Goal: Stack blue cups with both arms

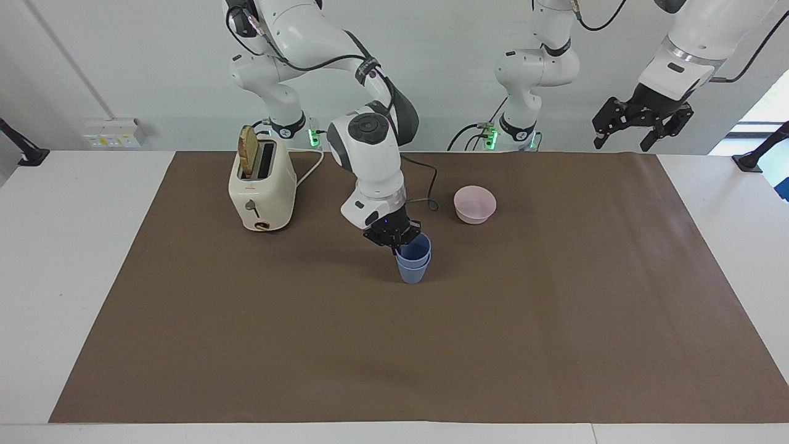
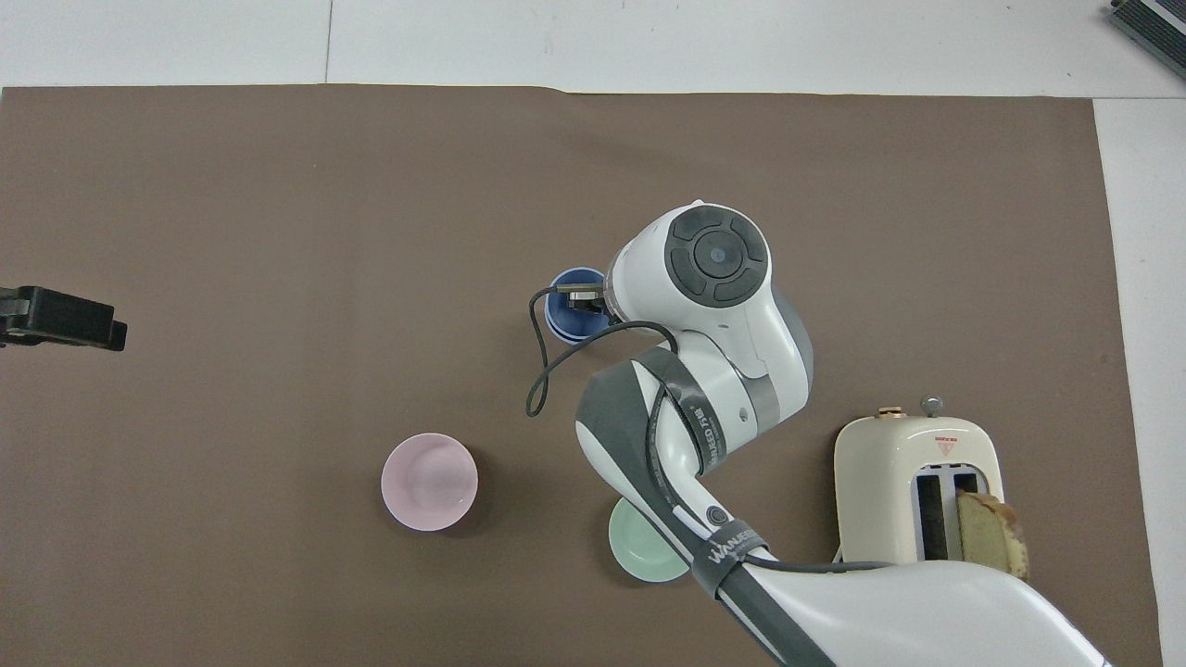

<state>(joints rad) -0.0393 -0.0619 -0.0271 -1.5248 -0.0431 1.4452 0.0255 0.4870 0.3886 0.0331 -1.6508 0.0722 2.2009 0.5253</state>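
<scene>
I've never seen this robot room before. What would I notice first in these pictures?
First, the big white right arm bending down over the middle of the brown mat, its right gripper shut on the rim of the upper blue cup, which sits inside the lower blue cup. Next, the cream toaster with bread sticking out, toward the right arm's end.

blue cups (image 2: pixel 567 310) nested | pink bowl (image 2: pixel 429 482) | toaster (image 2: pixel 913 491)
</scene>
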